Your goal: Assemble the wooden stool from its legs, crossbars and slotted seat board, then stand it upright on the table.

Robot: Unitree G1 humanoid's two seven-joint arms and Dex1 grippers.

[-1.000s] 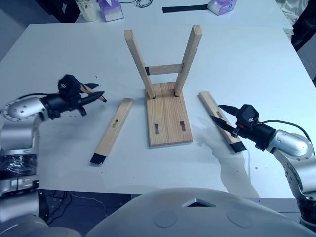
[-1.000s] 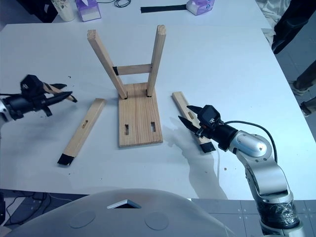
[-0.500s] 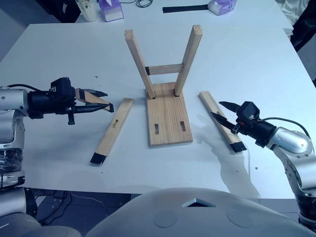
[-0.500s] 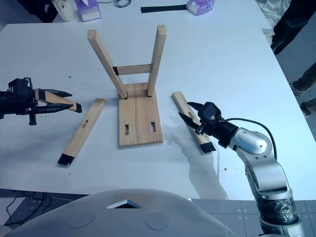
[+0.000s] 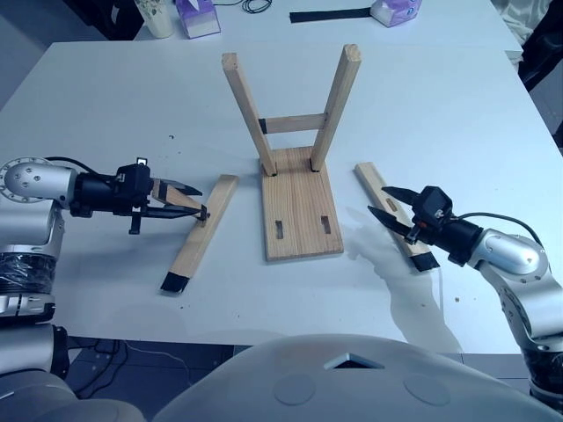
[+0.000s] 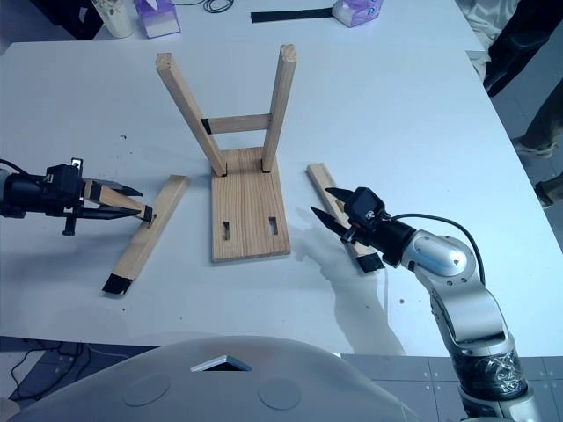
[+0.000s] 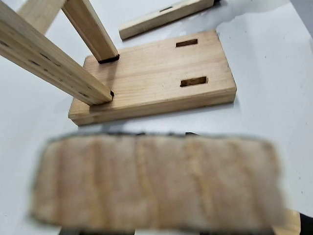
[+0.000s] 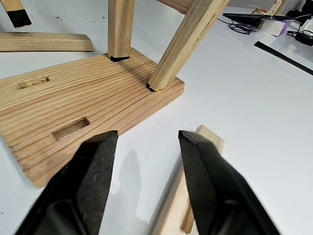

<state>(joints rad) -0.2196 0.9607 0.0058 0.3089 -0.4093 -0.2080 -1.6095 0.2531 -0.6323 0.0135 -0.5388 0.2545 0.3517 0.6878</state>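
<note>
The left claw pinches a short crossbar between its two fingers and holds it low over the white table. Its tips are at the edge of a loose leg that lies flat on the table; whether they touch the wood cannot be told. Past that leg, on the far side from the left claw, the slotted seat board lies flat. The two slots nearest the robot are open. At the board's far end two upright legs stand in their slots, leaning away from each other and joined partway up by a fitted crossbar. The right claw hangs with its fingers spread and nothing between them. It is directly above a second loose leg, which lies flat with its black-tipped end under the wrist. The seat board sits just beside this claw, on its inner side. The two claws are well apart, with the board between them.
</note>
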